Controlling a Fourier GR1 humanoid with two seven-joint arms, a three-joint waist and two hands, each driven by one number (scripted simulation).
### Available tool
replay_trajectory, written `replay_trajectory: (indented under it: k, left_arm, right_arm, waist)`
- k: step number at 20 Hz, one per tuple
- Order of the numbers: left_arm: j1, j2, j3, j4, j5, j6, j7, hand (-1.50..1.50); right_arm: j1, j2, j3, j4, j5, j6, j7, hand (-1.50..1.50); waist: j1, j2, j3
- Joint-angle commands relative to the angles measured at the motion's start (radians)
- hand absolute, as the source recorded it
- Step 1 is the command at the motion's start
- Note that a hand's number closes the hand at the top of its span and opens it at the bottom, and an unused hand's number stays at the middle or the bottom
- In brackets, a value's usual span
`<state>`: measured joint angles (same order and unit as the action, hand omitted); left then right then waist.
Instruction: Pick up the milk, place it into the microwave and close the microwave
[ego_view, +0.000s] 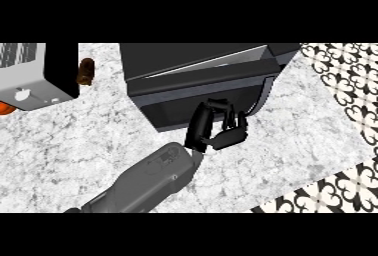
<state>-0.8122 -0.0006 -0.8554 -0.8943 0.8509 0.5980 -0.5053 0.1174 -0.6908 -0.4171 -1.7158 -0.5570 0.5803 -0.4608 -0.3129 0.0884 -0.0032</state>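
One forearm, grey and blocky, came in from the lower left, and its black left hand (215, 129) sat against the lower front edge of the microwave (199, 55). Its fingers were curled and nothing showed inside them. The right hand was out of view.

The milk could not be seen anywhere; it may have been inside the microwave already, though that was a guess.

The microwave was a dark, boxy shape with a smooth, slightly glossy door (203, 92). A pale sliver along the door's upper edge suggested it was not fully shut.

The likely risk was that the curled fingers would slide off the slick door panel or catch under its lower edge, leaving the door ajar or nudging the whole box back.

The counter (66, 150) was speckled white-grey stone. A pale, square-cornered appliance (33, 85) stood at upper left, well apart.
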Motion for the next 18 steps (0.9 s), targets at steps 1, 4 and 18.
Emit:
replay_trajectory:
  k: [1, 4, 18]
  left_arm:
    - [-0.095, 0.001, 0.061, 0.066, 0.023, -0.007, -0.025, 1.5]
    - [-0.099, 0.001, 0.06, 0.075, 0.045, -0.013, -0.043, 1.5]
    - [-0.135, 0.001, 0.028, 0.116, 0.106, -0.01, -0.101, 1.5]
  right_arm:
    - [-0.023, -0.025, -0.022, 0.029, -0.016, 0.006, 0.003, -1.5]
    - [-0.039, -0.046, -0.039, 0.039, -0.014, 0.005, 0.004, -1.5]
    - [-0.092, -0.13, -0.084, 0.115, 0.016, 0.025, -0.006, -1.5]
  waist:
    - [0.0, 0.006, 0.001]
    - [-0.001, 0.006, 0.0]
    - [-0.004, 0.015, 0.006]
